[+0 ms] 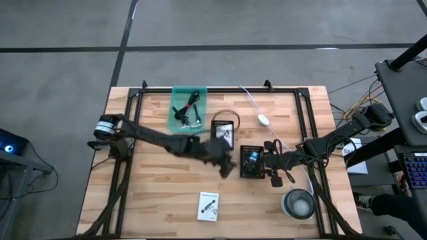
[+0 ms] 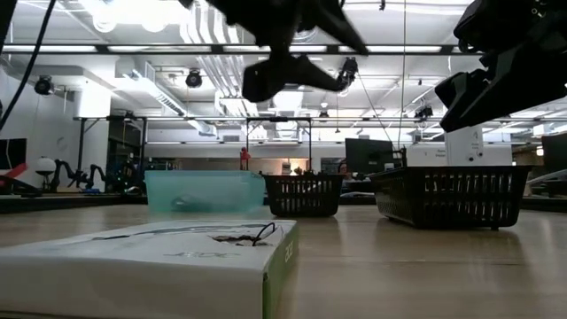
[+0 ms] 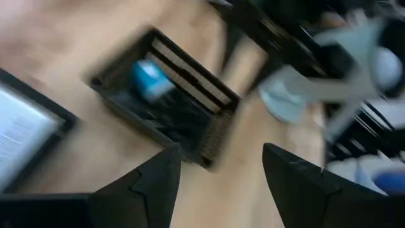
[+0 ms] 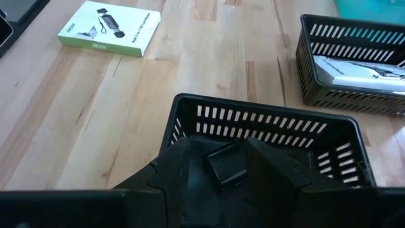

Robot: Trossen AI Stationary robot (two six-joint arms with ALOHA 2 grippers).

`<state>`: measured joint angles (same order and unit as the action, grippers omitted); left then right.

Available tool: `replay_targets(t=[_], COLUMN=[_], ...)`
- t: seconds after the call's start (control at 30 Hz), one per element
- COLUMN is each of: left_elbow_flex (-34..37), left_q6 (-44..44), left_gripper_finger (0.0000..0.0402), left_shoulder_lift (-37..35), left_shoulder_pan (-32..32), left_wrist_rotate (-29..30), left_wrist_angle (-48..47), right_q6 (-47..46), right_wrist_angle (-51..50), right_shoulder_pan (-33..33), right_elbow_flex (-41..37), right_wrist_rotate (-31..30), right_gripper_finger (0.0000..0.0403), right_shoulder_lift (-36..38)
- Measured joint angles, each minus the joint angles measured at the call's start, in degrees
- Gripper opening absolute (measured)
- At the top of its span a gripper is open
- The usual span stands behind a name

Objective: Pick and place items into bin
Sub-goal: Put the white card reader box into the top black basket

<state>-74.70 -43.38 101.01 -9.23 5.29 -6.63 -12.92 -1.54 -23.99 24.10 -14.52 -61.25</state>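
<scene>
My left gripper point(image 1: 228, 167) point(image 3: 218, 158) hovers open and empty just left of a small black basket point(image 1: 252, 162) point(image 3: 171, 101) that holds a blue-topped item. My right gripper point(image 1: 272, 170) point(image 4: 226, 158) is at that basket's right side, over its rim point(image 4: 266, 111), part open above a small black block point(image 4: 226, 168). A teal bin point(image 1: 189, 109) point(image 2: 204, 190) at the far edge holds a black coiled cable. A second black basket point(image 1: 223, 130) point(image 4: 354, 69) holds a white packet. Another white printed packet point(image 1: 208, 205) point(image 4: 111, 26) lies flat near the near edge. My right gripper holds nothing between its two fingers point(image 4: 183, 171). The block lies inside the basket. Part of the block is hidden by the fingers themselves.
A round clear container point(image 1: 298, 203) stands near the near right corner. A white oval on a white cord point(image 1: 263, 120) lies right of the second basket. Black frame rails point(image 1: 127, 133) run along the table's left and right sides. Bare wood shows at the near left.
</scene>
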Motion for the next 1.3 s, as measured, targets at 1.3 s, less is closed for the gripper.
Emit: replay_targets(t=[1.3], left_elbow_flex=[-27.4], left_q6=[-47.1], left_gripper_finger=[0.0205], left_shoulder_lift=[22.3], left_shoulder_pan=[-21.7], left_wrist_rotate=[6.5], left_wrist_angle=[-27.3], right_q6=[-0.1], right_wrist_angle=[-1.7], right_shoulder_pan=[0.0], right_elbow_flex=[0.0], right_wrist_rotate=[0.0], right_gripper_finger=[0.0139], right_shoulder_lift=[0.0])
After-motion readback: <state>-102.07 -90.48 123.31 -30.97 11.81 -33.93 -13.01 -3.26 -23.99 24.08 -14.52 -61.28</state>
